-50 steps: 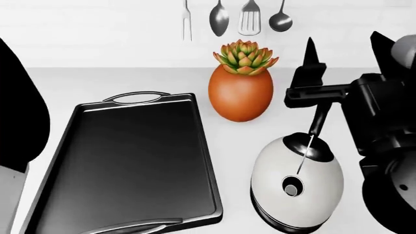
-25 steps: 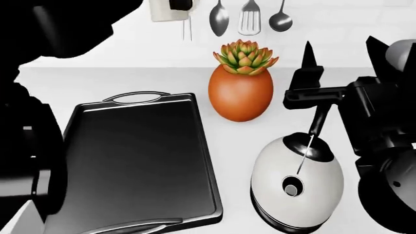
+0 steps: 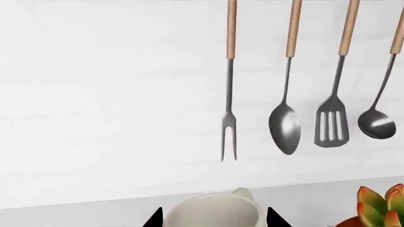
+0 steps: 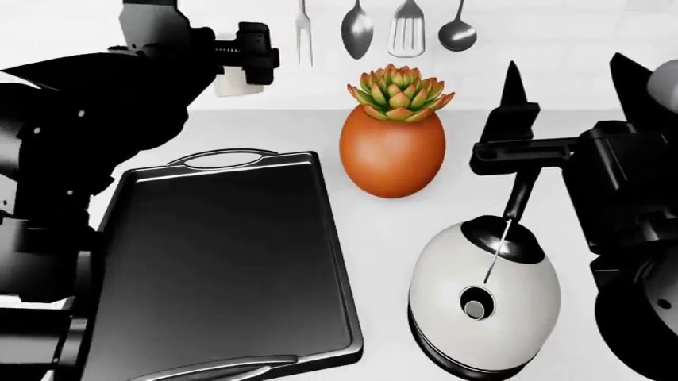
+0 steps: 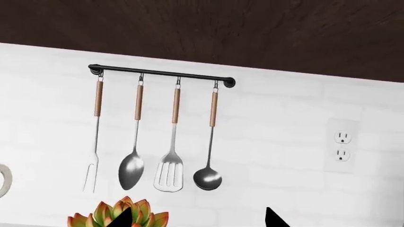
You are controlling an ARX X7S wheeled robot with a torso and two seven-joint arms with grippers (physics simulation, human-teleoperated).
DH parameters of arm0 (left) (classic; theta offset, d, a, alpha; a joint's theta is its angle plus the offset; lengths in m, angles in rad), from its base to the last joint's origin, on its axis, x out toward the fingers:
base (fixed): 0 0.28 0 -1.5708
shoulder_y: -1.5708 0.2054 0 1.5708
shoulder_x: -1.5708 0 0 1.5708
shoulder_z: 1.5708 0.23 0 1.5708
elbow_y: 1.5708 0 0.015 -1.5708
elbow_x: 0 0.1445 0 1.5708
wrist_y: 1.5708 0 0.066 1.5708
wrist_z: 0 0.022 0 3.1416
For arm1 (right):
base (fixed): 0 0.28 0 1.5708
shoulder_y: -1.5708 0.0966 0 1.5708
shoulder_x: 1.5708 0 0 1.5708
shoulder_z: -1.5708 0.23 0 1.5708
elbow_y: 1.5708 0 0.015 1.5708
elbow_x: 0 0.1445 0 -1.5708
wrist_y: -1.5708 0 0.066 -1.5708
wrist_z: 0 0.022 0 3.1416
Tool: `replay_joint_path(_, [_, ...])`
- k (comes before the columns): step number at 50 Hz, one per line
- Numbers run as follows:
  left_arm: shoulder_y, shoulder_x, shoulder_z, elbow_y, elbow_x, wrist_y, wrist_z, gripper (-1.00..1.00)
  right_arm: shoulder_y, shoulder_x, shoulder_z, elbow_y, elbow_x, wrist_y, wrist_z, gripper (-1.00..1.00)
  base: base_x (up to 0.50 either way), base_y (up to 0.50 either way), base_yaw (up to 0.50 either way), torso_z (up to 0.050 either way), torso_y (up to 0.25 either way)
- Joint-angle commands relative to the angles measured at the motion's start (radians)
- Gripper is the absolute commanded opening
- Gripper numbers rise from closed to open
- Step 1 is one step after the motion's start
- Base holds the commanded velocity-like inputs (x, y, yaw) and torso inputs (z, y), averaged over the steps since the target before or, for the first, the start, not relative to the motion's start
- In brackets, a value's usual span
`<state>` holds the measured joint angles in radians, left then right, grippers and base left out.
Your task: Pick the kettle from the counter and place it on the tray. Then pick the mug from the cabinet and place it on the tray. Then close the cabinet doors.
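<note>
White mug (image 4: 233, 79) gripped in my left pincer (image 4: 240, 62), held over the surface's far edge beyond the tray (image 4: 222, 262).
Kettle (image 4: 484, 298) sits off-tray; the mug is still held up; right pincer (image 4: 561, 83) spread, empty.

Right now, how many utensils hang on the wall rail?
4, left to right along the rail: fork, spoon, slotted spatula, ladle. None look hidden.

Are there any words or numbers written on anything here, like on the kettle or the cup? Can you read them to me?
None: no words, numbers or brand signs can be read in any view.
The kettle, mug, tray and orange pot are all plain.
The wall outlet shows only its slots, no writing.
</note>
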<state>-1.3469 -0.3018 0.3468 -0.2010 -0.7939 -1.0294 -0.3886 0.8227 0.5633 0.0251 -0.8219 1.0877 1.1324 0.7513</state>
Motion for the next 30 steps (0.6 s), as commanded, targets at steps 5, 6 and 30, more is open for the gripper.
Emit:
replay_joint_path(5, [-0.013,-0.041,0.07,-0.183,0.165,0.164,0.012,-1.0,0.009,0.007,-0.002,0.003,0.009,-0.003,0.008,1.0,0.0,0.0,0.0,0.0,0.0])
replay_joint_path(6, [-0.013,-0.049,0.069,-0.176,0.164,0.156,0.008,-1.0,0.011,0.007,-0.003,0.005,0.008,-0.004,0.008,1.0,0.0,0.0,0.0,0.0,0.0])
replay_joint_path(30, [0.161,-0.275,-0.082,0.392,-0.103,-0.2,-0.119,-1.0,0.006,0.011,-0.003,0.0,0.018,-0.019,0.018,1.0,0.0,0.0,0.0,0.0,0.001])
